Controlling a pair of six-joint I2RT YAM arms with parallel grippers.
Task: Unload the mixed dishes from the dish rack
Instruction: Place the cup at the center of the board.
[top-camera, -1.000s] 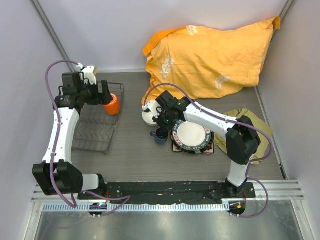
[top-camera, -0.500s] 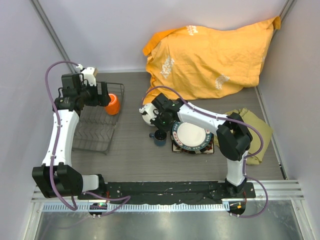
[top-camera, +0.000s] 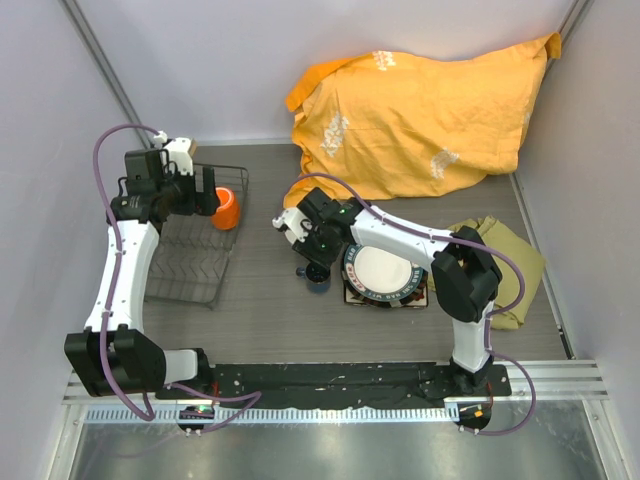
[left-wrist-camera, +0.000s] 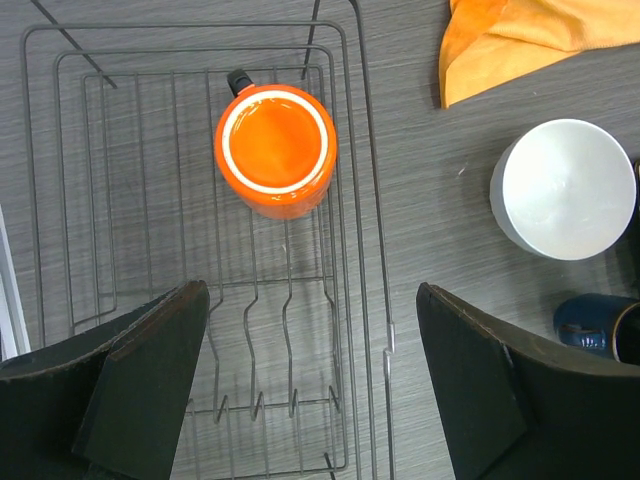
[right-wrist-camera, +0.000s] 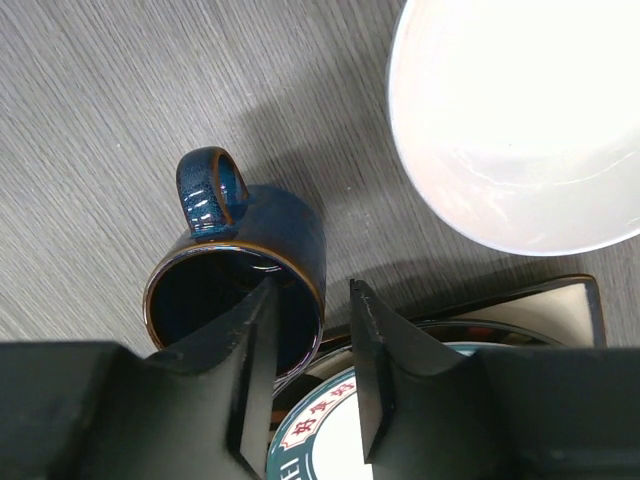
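Observation:
An orange mug (left-wrist-camera: 275, 148) stands upside down at the far end of the dark wire dish rack (left-wrist-camera: 365, 250). My left gripper (left-wrist-camera: 312, 390) hangs open above the rack, short of the mug (top-camera: 226, 208), with nothing between its fingers. On the table, the small dark blue cup (right-wrist-camera: 235, 290) stands beside the white bowl (right-wrist-camera: 520, 120). It is next to the round dark-rimmed plate (right-wrist-camera: 320, 440), which lies on the square plate (right-wrist-camera: 575, 300). My right gripper (right-wrist-camera: 312, 290) is open. One finger is inside the cup, the other outside, clear of the wall.
A large orange cloth (top-camera: 420, 115) is heaped at the back right. An olive cloth (top-camera: 500, 250) lies to the right of the plates. The rack (top-camera: 190, 265) sits close to the left wall. Bare table lies between the rack and the cup (top-camera: 318, 280).
My right gripper has parted its jaws and let go of the blue cup's rim after shifting a little to the left. The left gripper has drawn back slightly from the mug.

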